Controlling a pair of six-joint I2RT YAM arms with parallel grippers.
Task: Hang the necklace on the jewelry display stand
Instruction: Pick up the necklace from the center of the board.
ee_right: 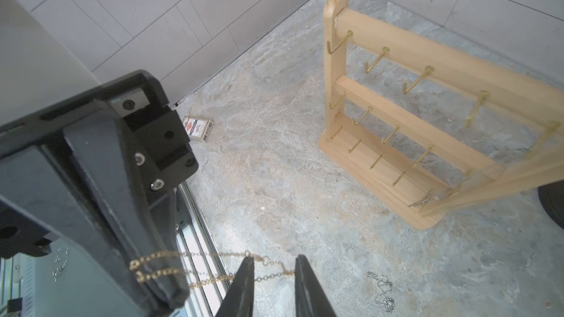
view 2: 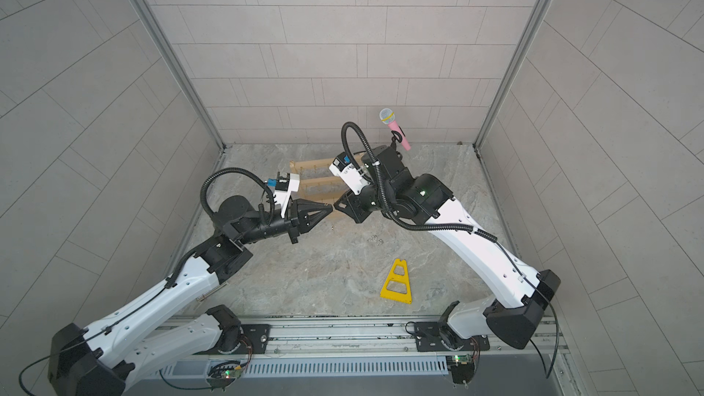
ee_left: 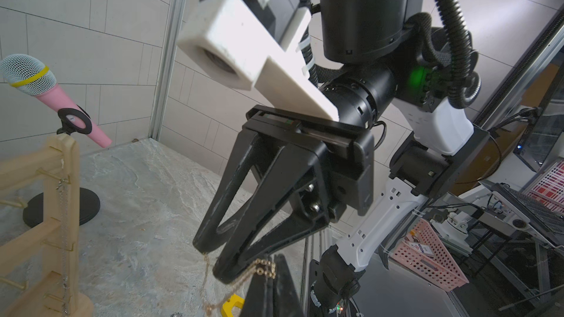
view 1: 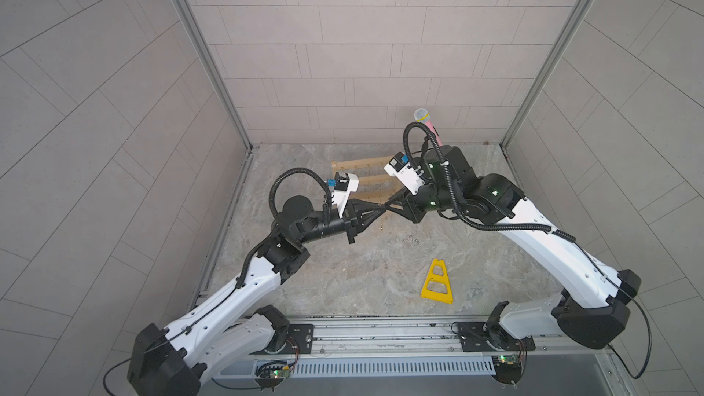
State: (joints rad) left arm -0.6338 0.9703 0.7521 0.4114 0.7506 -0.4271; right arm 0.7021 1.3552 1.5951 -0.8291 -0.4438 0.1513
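Observation:
The gold necklace (ee_right: pixel 210 282) is stretched in the air in front of the jewelry display stand (view 1: pixel 365 180). My left gripper (ee_left: pixel 273 259) is shut on a bunch of its links. My right gripper (ee_right: pixel 274 259) meets the left tip to tip, as both top views show (view 2: pixel 337 207). Its jaws stand apart, and the chain with its clasp runs across the gap between them. More gold chain (ee_left: pixel 207 288) hangs below toward the table. The pale wooden stand (ee_right: pixel 412 111) is upright, and most of its gold hooks are bare.
A thin silver chain (ee_left: pixel 64 239) hangs on the stand's end post. Another silver chain (ee_right: pixel 381 291) lies on the marble table. A pink microphone (view 1: pixel 428 123) on a black round base is behind the stand. A yellow triangular frame (view 1: pixel 437 281) lies front right; a small card box (ee_right: pixel 197 128) is near the wall.

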